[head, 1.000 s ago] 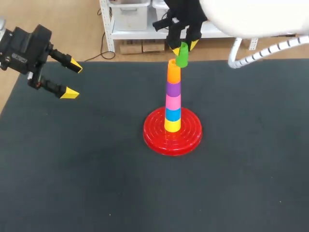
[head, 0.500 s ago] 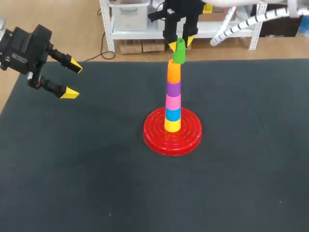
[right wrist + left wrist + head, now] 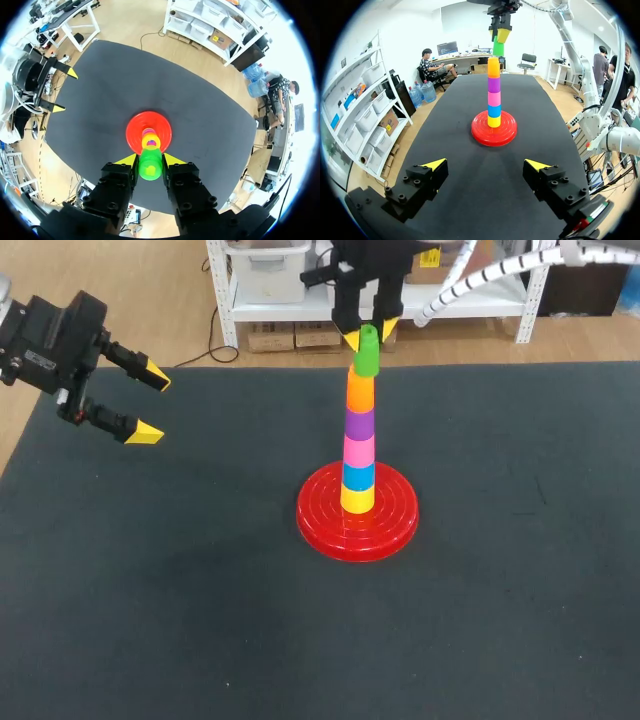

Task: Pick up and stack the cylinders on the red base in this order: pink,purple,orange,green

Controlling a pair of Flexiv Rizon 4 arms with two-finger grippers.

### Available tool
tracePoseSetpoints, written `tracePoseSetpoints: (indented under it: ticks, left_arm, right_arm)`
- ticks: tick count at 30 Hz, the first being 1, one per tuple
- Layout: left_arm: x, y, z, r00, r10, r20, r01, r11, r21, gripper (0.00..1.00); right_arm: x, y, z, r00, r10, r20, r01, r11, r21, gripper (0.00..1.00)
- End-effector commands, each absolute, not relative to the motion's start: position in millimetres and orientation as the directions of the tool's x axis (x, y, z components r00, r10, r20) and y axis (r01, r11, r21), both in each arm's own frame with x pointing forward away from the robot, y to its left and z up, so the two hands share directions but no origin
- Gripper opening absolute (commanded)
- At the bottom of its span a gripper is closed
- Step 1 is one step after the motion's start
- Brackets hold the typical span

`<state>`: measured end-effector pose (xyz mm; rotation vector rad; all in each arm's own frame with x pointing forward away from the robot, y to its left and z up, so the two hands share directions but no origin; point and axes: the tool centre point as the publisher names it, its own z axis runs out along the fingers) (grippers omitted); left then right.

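On the red base [image 3: 357, 510] stands a stack of yellow, blue, pink [image 3: 358, 450], purple [image 3: 359, 422] and orange [image 3: 360, 390] cylinders. My right gripper [image 3: 366, 335] hangs above the stack, shut on the green cylinder [image 3: 367, 351], which sits right at the orange one's top; whether they touch is unclear. In the right wrist view the green cylinder [image 3: 150, 164] is clamped between the fingers, directly over the stack and base [image 3: 148, 133]. My left gripper [image 3: 150, 402] is open at the table's far left, holding nothing. The left wrist view shows the tower [image 3: 493, 92] far ahead of the left gripper [image 3: 488, 164].
The dark table mat [image 3: 200, 590] carries only the base and tower.
My right gripper has carried the green cylinder left, from slightly right of the stack to straight over the orange one. The left arm has not moved.
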<state>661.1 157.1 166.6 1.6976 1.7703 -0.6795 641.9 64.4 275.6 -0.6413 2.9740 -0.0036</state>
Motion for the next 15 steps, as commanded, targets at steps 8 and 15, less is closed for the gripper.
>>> tracePoseSetpoints:
  ticks: [8, 15]
  left_arm:
    - [660.3, 158.1, 165.5, -0.011, 0.695, -0.719, 0.998, 0.056, 0.040, 1.00]
    - [660.3, 158.1, 165.5, -0.011, 0.695, -0.719, 0.998, 0.056, 0.040, 1.00]
  right_arm:
    - [648.1, 66.0, 270.6, -0.916, -0.393, -0.085, -0.392, 0.920, -0.023, 0.00]
    - [653.2, 68.9, 269.5, -0.917, -0.389, -0.084, -0.389, 0.921, -0.020, 0.00]
